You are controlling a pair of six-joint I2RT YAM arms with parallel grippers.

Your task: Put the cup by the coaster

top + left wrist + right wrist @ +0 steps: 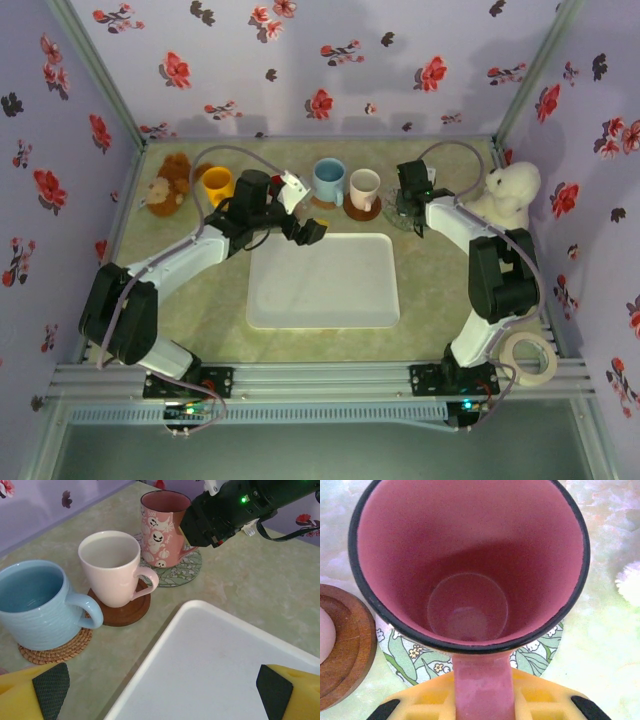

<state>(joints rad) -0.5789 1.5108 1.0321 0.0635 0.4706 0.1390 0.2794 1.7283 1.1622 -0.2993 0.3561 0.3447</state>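
The pink cup (pixel 470 565) has a black rim and white ghost prints on its side (pixel 162 530). It stands upright on the green floral coaster (pixel 540 652) at the back right of the table (pixel 400 222). My right gripper (pixel 482 705) is shut on the cup's handle (pixel 482 685), its yellow fingers on either side of it. In the left wrist view the right gripper (pixel 220 515) sits just right of the cup. My left gripper (pixel 162 690) hangs open over the middle of the far edge of the white tray (pixel 225 665), with nothing between its fingers (pixel 50 687).
A pale pink cup (pixel 112 567) sits on a wooden coaster (pixel 125 612), and a blue cup (pixel 35 602) on a woven coaster (pixel 55 647), both left of the floral one. A yellow cup (pixel 217 183), two plush toys (pixel 170 183) (pixel 512 192) and a tape roll (pixel 528 357) lie around the edges.
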